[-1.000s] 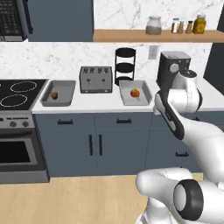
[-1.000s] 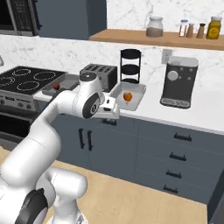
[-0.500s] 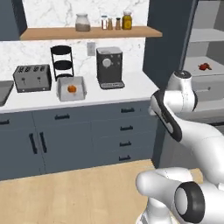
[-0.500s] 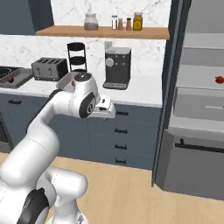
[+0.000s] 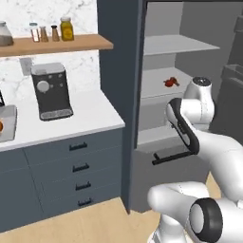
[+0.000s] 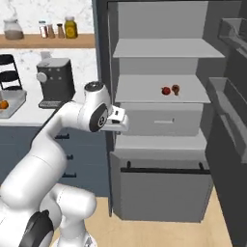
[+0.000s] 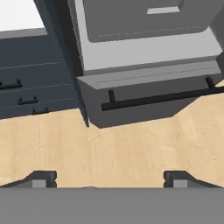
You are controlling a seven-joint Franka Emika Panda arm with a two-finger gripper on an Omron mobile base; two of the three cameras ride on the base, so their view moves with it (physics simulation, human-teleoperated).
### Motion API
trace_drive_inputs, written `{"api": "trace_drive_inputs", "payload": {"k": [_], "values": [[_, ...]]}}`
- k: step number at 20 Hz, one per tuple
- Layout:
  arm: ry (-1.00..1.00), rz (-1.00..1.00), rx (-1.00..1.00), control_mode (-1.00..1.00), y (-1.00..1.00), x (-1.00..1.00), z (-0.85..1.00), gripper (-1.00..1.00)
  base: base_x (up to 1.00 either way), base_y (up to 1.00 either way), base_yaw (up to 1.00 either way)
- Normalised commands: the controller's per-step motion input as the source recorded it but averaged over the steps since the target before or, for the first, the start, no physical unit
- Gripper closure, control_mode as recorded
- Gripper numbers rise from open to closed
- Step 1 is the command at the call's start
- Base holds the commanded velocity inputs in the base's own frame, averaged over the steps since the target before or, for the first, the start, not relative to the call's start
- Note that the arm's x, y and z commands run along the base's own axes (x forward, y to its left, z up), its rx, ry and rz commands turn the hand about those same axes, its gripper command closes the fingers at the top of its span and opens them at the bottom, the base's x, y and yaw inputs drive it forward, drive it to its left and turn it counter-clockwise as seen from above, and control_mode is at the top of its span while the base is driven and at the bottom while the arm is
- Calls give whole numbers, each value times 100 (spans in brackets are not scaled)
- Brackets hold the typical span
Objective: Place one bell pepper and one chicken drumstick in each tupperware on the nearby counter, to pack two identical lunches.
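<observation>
My gripper (image 7: 109, 179) is open, with nothing between its fingertips (image 7: 43, 178), and it points down at the wooden floor in front of an open fridge. In the right base view the hand (image 6: 118, 120) hangs beside the fridge's left wall. On the fridge's middle shelf lie a small red bell pepper (image 6: 166, 90) and a darker red piece (image 6: 175, 89) whose kind I cannot tell; from the left base view they show as one red cluster (image 5: 171, 82). A light-grey tupperware (image 6: 13, 105) sits on the white counter (image 5: 85, 114) at the far left, holding an orange-brown chicken drumstick (image 6: 3, 104).
A dark coffee machine (image 5: 50, 92) stands on the counter under a wooden shelf with jars (image 5: 52, 45). The fridge's door (image 6: 231, 111) hangs open on the right. Its bottom drawer (image 6: 164, 185) has a long black handle (image 7: 162, 98). Dark drawers (image 5: 78, 166) sit under the counter.
The whole picture has shifted: the base has swung right, so the stove, toaster and trays slid off to the left and the open fridge came into view. The gripper stays open.
</observation>
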Motion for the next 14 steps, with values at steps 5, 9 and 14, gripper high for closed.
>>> {"api": "trace_drive_inputs", "payload": {"k": [5, 9, 14], "values": [[0, 0, 0, 100, 0, 0, 0, -100, 95, -100, -15], [0, 0, 0, 100, 0, 0, 0, -100, 92, -44, 1], [-3, 2, 0, -100, 7, 12, 0, -100, 70, -1, 6]]}}
